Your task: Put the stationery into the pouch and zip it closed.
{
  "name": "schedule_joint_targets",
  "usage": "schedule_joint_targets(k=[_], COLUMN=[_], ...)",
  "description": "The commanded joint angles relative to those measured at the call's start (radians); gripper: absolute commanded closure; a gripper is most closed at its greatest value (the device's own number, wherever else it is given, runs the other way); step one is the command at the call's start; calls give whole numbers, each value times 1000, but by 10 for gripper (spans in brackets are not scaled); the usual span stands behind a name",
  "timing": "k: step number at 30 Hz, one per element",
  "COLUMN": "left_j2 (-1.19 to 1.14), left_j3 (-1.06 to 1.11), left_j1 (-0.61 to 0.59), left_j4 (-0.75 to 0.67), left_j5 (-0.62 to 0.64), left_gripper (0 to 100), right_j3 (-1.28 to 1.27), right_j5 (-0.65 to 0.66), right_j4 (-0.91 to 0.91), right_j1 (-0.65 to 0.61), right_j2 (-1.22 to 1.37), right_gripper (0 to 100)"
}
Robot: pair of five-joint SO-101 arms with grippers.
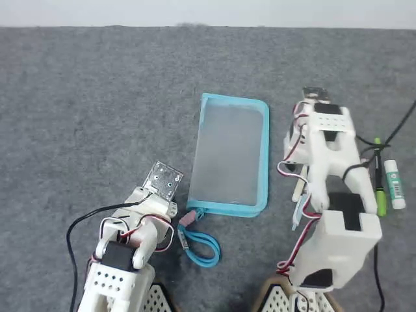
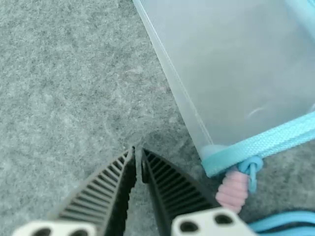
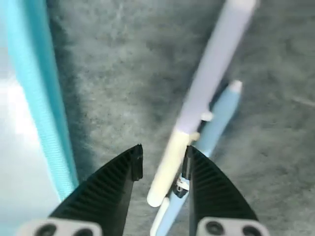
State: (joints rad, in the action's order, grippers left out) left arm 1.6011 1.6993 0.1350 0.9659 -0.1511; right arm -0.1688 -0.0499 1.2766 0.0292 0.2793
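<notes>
The translucent pouch [image 1: 231, 156] with a teal border lies flat mid-table, its pink zipper pull [image 1: 188, 220] at the near corner. My left gripper [image 2: 138, 156] is shut and empty, low over the grey mat just beside that pouch [image 2: 236, 73] corner and the pull [image 2: 232, 191]. My right gripper [image 3: 162, 157] is open and straddles the end of a lavender and cream pen [image 3: 206, 83], which lies alongside a blue pen [image 3: 219, 118]. Both pens [image 1: 298, 187] lie right of the pouch, under the right arm [image 1: 325, 149].
A green marker [image 1: 379, 185] and a white glue stick [image 1: 394, 185] lie at the far right, beside a black cable. The pouch's teal wrist strap [image 1: 203, 250] loops on the mat between the two arm bases. Grey felt covers the table.
</notes>
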Motion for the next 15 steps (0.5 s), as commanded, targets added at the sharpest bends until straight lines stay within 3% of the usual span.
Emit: schedule_joint_targets(k=[1, 15], left_j2=[3, 3], left_j3=[-8, -8], left_j1=[5, 5], left_j4=[5, 5], left_j5=[-6, -6], left_gripper=[983, 983], right_j3=[34, 14], right_j5=[-14, 11], right_j4=[2, -27], right_j1=[21, 25], right_j2=[-84, 71], right_gripper=[879, 879])
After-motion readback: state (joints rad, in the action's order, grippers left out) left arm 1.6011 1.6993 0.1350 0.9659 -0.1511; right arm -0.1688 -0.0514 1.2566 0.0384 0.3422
